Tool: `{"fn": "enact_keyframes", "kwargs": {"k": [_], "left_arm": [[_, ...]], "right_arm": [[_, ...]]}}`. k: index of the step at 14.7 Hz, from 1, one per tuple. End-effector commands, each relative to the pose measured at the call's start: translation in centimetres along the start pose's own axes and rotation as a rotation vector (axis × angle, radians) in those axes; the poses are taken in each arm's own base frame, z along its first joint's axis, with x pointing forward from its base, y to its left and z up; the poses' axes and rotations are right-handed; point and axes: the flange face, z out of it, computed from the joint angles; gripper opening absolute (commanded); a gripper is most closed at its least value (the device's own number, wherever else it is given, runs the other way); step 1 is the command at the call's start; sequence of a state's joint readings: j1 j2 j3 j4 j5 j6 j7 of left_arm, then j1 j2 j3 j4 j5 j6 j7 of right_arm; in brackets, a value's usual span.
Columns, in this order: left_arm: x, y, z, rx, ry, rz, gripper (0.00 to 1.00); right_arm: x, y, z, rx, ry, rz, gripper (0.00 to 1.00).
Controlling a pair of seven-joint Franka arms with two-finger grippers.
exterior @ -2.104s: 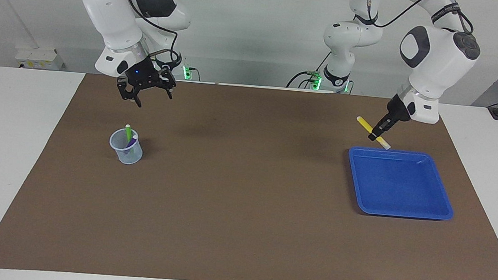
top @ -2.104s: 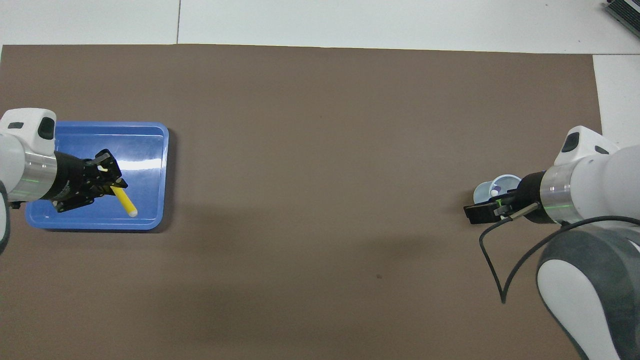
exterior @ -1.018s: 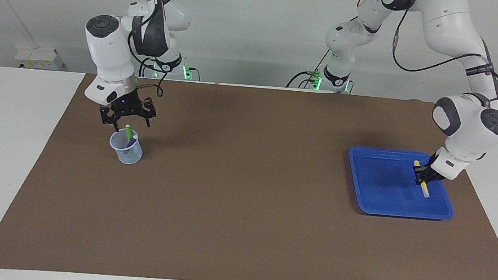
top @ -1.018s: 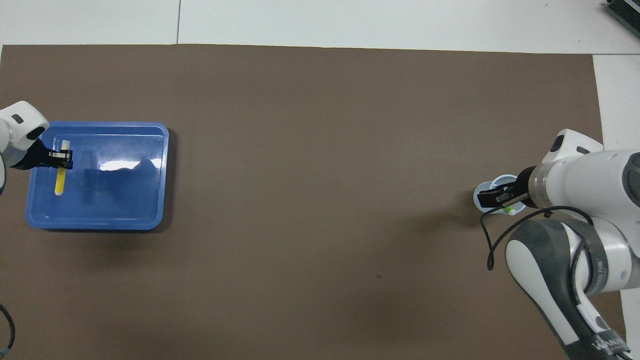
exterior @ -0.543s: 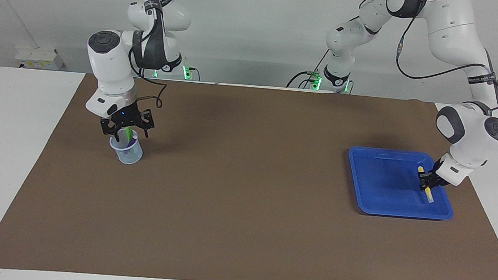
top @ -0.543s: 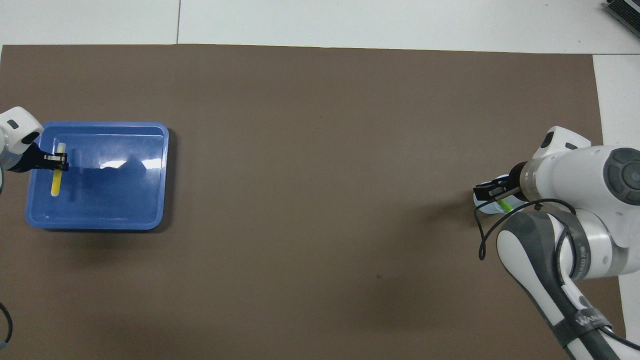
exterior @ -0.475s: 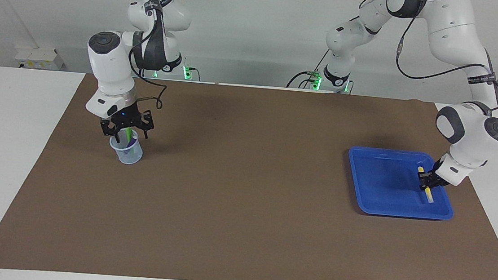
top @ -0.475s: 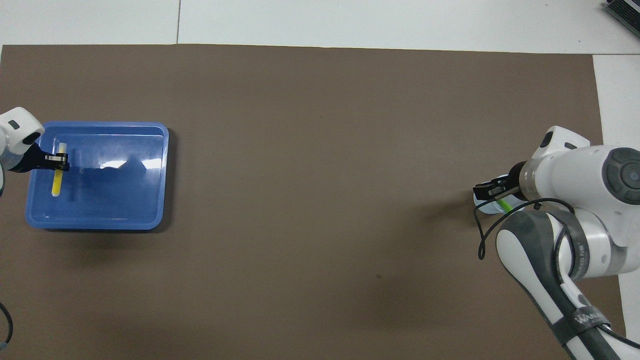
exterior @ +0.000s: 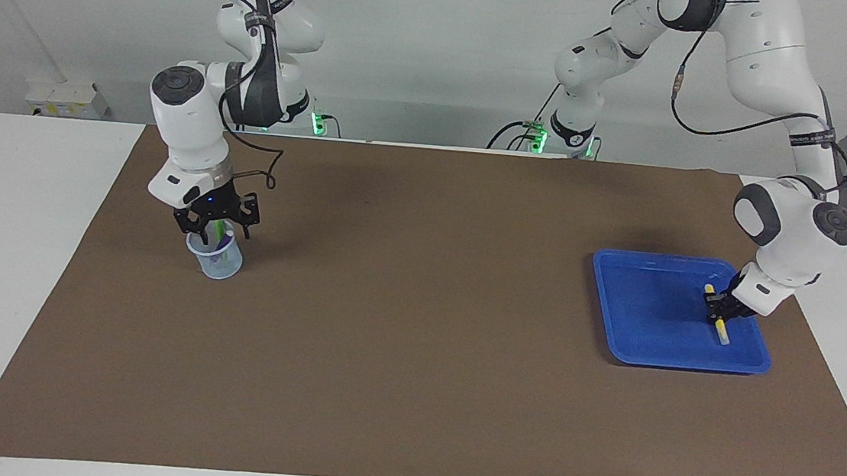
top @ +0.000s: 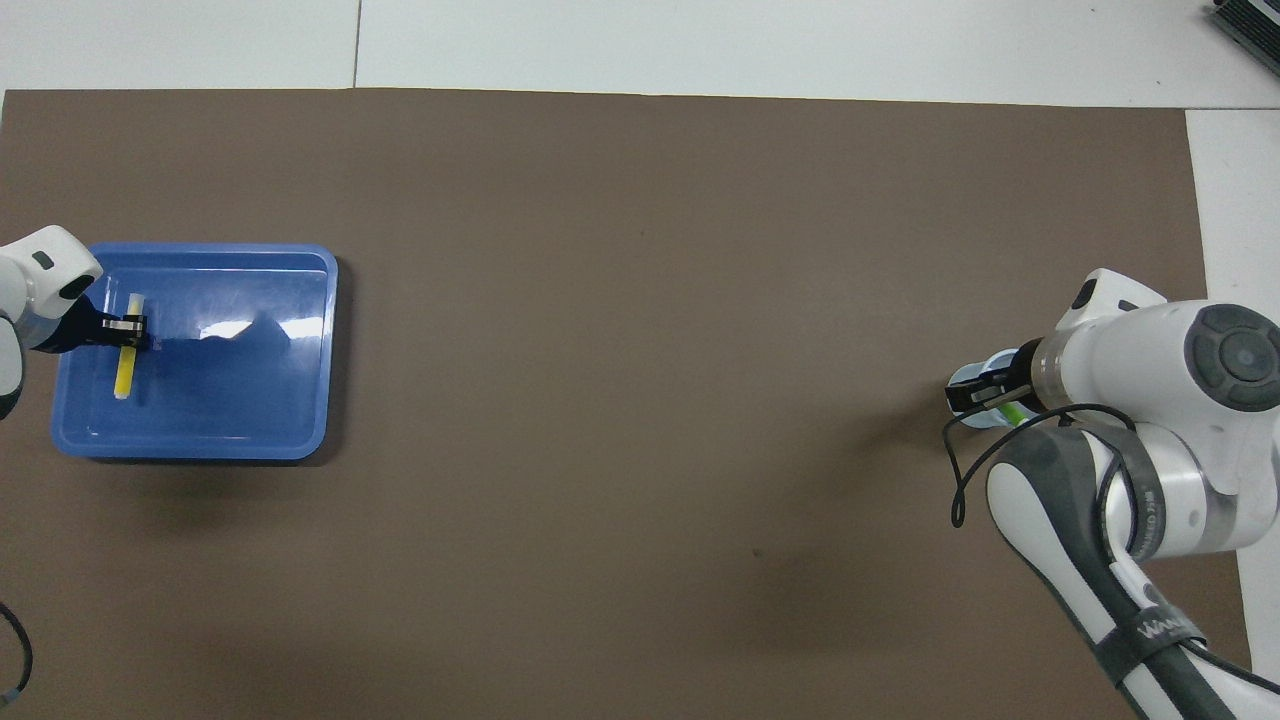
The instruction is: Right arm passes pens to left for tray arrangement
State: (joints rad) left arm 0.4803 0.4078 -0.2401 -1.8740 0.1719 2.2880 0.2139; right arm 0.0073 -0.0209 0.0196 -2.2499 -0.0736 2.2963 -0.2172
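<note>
Since half second ago: right gripper (exterior: 212,230) dropped lower onto cup (exterior: 215,260) at right arm's end of table (exterior: 410,390), fingers straddling green pen (exterior: 219,229); whether clamped on it, cannot tell. Purple pen (exterior: 219,255) leans inside cup. Left gripper (exterior: 718,311) shifted slightly, clenched on yellow pen (top: 124,373) low inside blue tray (exterior: 636,349), at tray's edge toward left arm's end. No lettering readable.
</note>
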Motion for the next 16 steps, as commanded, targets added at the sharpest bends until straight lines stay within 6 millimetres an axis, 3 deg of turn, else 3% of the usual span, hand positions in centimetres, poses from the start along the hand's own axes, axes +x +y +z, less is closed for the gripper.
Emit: {"fn": "enact_keyframes", "kwargs": {"k": [1, 2, 3, 7, 9, 12, 16], "left_arm": [[-0.4, -0.4, 0.2, 0.014, 0.013, 0.017, 0.08], [-0.4, -0.4, 0.2, 0.014, 0.013, 0.017, 0.31], [-0.4, -0.3, 0.3, 0.013, 0.012, 0.018, 0.43], [-0.3, -0.3, 0.1, 0.013, 0.007, 0.018, 0.45], [0.3, 0.1, -1.0, 0.013, -0.011, 0.02, 0.45], [2.2, 1.9, -4.7, 0.006, -0.066, 0.032, 0.44], [2.1, 5.7, -9.2, -0.015, -0.095, -0.088, 0.45]], "right_arm": [[-1.1, -0.1, -0.3, -0.024, 0.001, 0.014, 0.8], [-1.0, -0.1, -0.4, -0.024, 0.003, 0.014, 0.75], [-1.0, -0.1, -0.3, -0.024, 0.001, 0.013, 0.72], [-0.7, 0.1, -0.6, -0.027, 0.015, 0.005, 0.6], [-0.6, 0.1, -0.6, -0.028, 0.019, 0.005, 0.52], [-0.1, 0.3, -1.1, -0.032, 0.031, 0.0, 0.44], [0.0, 0.3, -1.3, -0.037, 0.036, -0.004, 0.38]]}}
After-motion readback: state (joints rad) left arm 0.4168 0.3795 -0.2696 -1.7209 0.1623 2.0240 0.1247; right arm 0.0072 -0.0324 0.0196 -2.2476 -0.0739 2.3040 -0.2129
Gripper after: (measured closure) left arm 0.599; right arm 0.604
